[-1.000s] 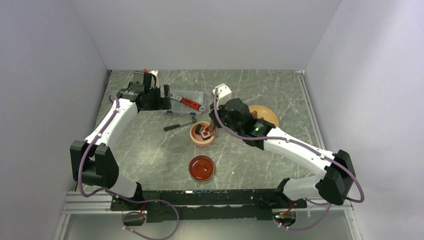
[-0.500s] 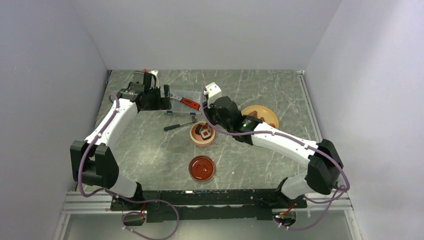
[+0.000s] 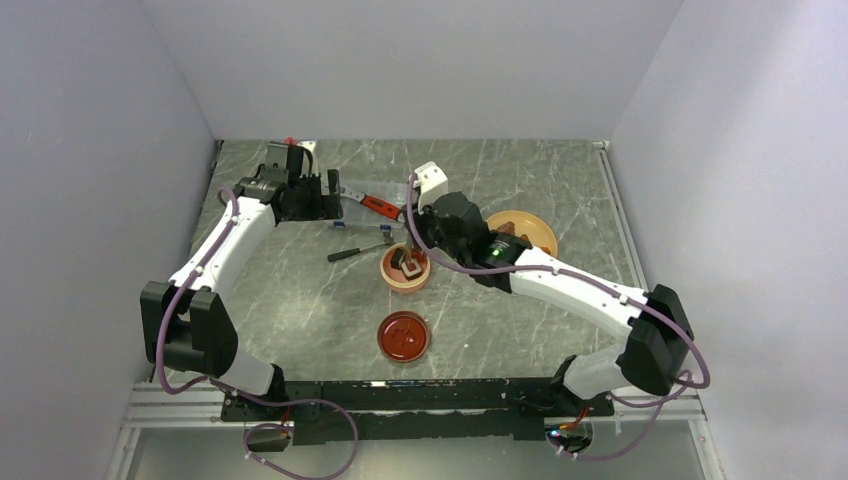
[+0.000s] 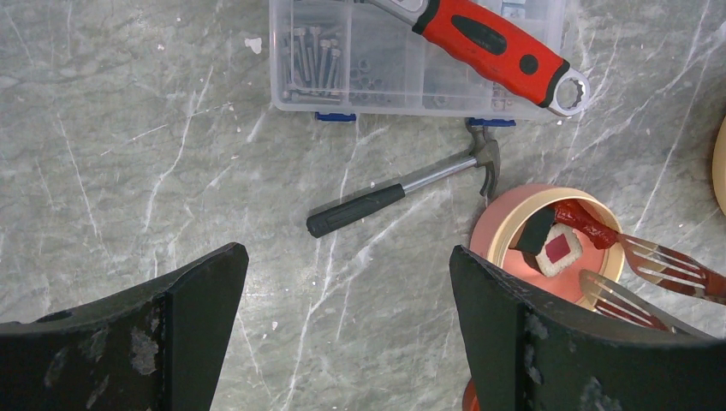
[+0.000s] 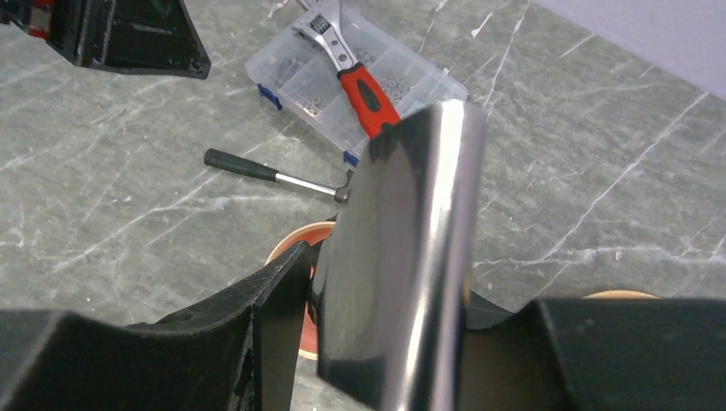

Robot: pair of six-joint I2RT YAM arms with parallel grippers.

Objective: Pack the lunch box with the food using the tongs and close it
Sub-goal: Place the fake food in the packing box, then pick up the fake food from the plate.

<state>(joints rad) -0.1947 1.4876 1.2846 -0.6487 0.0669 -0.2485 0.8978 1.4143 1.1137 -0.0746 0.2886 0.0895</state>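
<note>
The lunch box (image 3: 392, 276) stands open mid-table, salmon-pink inside (image 4: 505, 233), its rim showing just behind my right fingers (image 5: 287, 244). A black-and-white roll (image 4: 558, 250) and a red piece (image 4: 586, 221) of the food lie in it. The dark red lid (image 3: 403, 336) lies apart, nearer the arm bases. My right gripper (image 3: 418, 248) (image 5: 411, 291) is shut on the tongs (image 5: 411, 214), whose spread tines (image 4: 655, 259) reach over the tub's right rim. My left gripper (image 4: 345, 253) (image 3: 325, 200) hangs open and empty over bare table left of the tub.
A clear case (image 4: 411, 60) (image 3: 372, 192) with a red wrench (image 4: 492, 38) on top sits behind the tub. A black-handled hammer (image 4: 385, 197) (image 3: 358, 251) lies between the case and the tub. The yellow plate (image 3: 537, 228) is right of my right wrist.
My right arm has shifted only a little, and the tongs still reach over the tub. The left arm has not moved.
</note>
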